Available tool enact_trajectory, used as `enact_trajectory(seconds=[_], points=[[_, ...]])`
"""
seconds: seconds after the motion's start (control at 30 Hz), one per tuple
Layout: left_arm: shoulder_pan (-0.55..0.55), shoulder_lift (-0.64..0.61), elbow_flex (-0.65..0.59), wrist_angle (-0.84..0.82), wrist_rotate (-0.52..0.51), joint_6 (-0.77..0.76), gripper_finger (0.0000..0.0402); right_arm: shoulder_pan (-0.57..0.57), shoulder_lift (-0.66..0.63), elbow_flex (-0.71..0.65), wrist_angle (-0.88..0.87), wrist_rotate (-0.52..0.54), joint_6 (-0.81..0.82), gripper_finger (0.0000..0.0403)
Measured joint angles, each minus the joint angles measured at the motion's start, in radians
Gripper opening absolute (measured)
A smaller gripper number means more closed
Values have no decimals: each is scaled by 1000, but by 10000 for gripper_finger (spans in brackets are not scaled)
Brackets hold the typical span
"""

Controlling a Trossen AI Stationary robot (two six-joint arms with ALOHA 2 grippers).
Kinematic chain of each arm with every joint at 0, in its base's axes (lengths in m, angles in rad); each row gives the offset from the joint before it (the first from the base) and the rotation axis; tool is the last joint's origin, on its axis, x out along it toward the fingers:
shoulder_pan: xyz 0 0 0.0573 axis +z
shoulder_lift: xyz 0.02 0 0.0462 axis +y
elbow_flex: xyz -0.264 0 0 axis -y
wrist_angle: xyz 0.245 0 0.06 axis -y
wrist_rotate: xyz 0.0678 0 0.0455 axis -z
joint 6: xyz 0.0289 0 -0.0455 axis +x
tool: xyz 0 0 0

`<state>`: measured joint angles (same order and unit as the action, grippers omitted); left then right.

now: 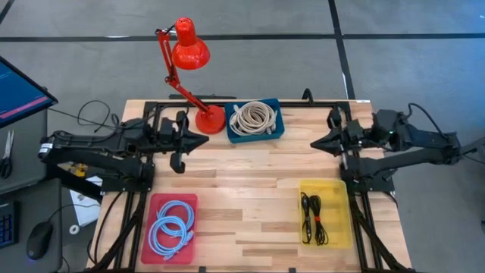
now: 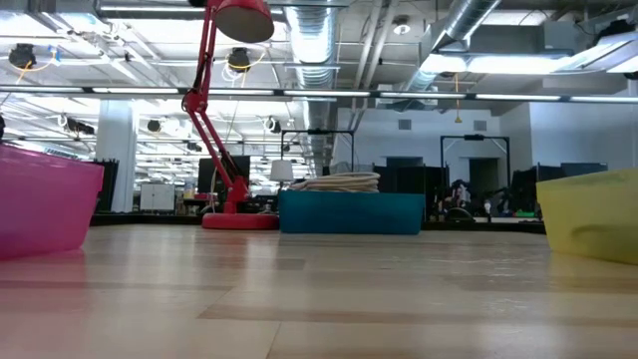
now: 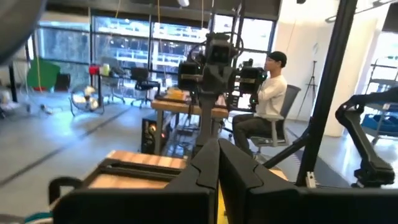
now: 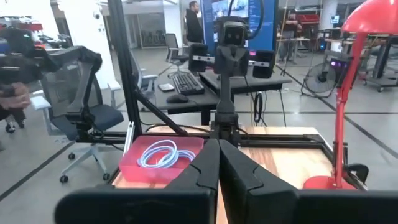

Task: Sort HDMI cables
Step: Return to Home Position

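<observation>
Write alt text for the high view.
Three bins on a wooden table hold cables: light-blue coils in the red plastic bin, beige coils in the blue plastic bin, black bundles in the yellow plastic bin. The left gripper and right gripper sit shut at opposite sides.

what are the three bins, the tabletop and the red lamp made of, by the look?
The red bin, blue bin and yellow bin: probably plastic, with thin walls in one even colour; red and yellow look translucent. The tabletop: wood, pale strips with visible grain and seams, soft sheen. The lamp: glossy red with highlights on the shade, likely painted metal, though plastic is possible.
</observation>
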<state>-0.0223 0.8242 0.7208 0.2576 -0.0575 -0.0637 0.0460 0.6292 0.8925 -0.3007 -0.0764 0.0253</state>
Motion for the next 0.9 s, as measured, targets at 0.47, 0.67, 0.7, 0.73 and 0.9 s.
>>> enact_trajectory(seconds=[0.47, 0.67, 0.7, 0.73, 0.9], points=[[16, -370, -236, -14, -63, -17, 5, -2, -140, -81, -40, 18, 23, 0], [16, -550, -328, -10, -70, -12, 5, -3, -266, -209, 28, 61, 40, 0], [16, -575, -338, -9, -70, -2, 5, -3, -298, -226, 27, 73, 39, 0], [16, -597, -346, -8, -70, 3, 5, -3, -330, -240, 27, 86, 39, 0], [16, -671, -381, -8, -70, 1, 5, -3, -488, -316, 55, 104, 54, 0]])
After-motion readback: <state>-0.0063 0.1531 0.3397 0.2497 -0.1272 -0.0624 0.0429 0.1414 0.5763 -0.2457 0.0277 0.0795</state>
